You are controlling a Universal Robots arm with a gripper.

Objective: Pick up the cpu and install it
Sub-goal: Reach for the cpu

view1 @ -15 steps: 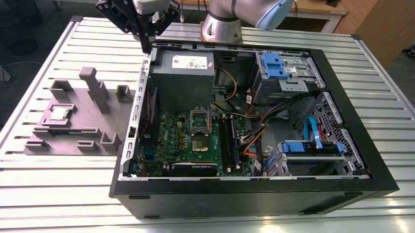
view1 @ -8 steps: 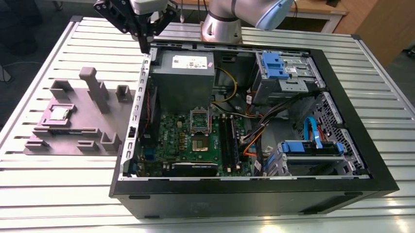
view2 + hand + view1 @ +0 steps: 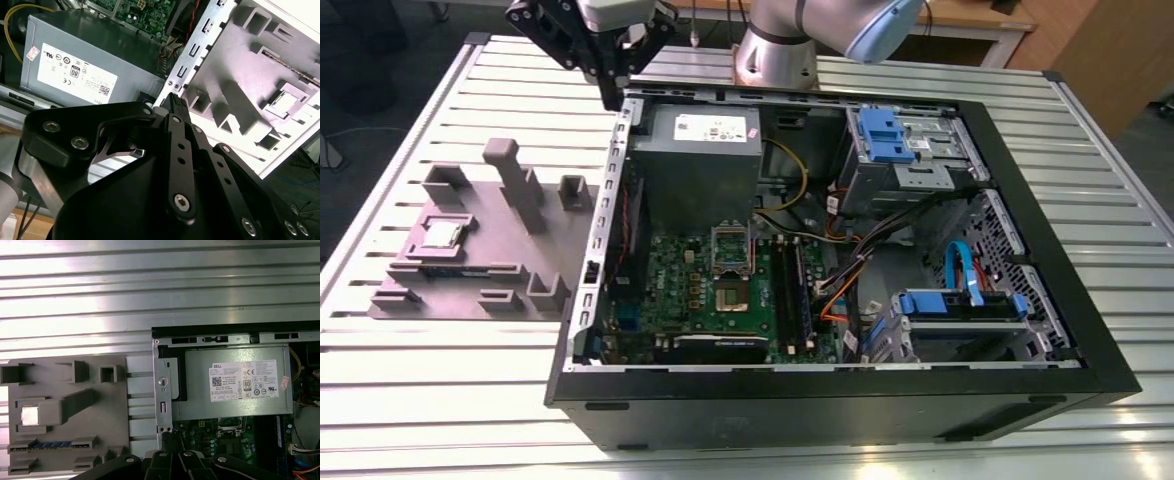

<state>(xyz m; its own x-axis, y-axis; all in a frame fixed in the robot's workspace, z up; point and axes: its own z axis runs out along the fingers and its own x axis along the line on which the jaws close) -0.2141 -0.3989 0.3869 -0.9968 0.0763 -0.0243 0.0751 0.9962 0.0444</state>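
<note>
Fixture tray of grey moulded plastic (image 3: pixel 487 245) held the cpu (image 3: pixel 444 233), a small flat square chip with a silver top and pale rim, in a square recess. Open black computer case (image 3: pixel 854 395) alongside on the ribbed metal tabletop (image 3: pixel 454 380) held a green motherboard (image 3: pixel 674 290) and a grey power-supply box (image 3: pixel 700 170). Black end effector (image 3: pixel 612 98) hung by the case's edge, fingers together, empty.

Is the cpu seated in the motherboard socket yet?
No. The cpu lies in the grey holder outside the computer case, on the exterior view's left.
</note>
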